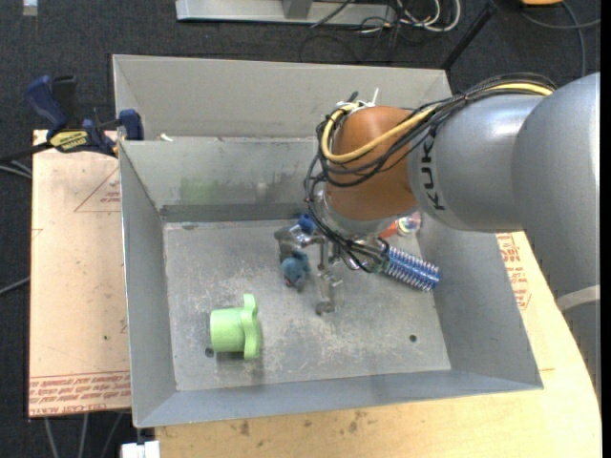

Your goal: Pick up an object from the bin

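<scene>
Centre of grey metal bin [143, 256]: gripper [326, 292] low near the floor, opening not discernible. Just left, small dark-blue lump [294, 270]; just right, blue-and-white ridged cylinder [412, 269], partly under the wrist. Well apart, front left, light-green flanged plastic cylinder [236, 329].

The bin [143, 256] is lit evenly and brightly from above. A broad, soft highlight is carried by the silver arm [496, 160], and a faint green reflection is seen on the back wall [200, 191].
</scene>
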`<state>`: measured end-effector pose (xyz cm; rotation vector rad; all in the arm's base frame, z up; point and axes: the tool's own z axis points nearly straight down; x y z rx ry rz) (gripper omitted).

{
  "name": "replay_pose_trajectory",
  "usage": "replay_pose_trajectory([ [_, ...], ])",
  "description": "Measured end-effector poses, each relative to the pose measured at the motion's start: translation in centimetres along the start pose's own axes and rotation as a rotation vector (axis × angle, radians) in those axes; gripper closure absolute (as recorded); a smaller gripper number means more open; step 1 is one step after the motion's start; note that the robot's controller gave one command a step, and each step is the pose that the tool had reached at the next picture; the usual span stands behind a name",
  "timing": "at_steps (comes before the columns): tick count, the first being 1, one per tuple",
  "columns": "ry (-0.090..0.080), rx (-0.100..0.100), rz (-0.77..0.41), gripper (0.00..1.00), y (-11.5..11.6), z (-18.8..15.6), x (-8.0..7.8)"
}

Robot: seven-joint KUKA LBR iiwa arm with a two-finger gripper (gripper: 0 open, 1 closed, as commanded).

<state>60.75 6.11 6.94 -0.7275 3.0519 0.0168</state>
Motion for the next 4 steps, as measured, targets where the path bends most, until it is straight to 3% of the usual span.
replay_pose_trajectory([
  [1, -0.002, 0.0, 0.0, 1.0, 0.0, -0.1, 0.0],
  [3, 0.002, 0.008, 0.002, 1.0, 0.0, -2.3, -0.3],
  [4, -0.004, 0.012, 0.003, 1.0, 0.1, -8.5, -0.6],
])
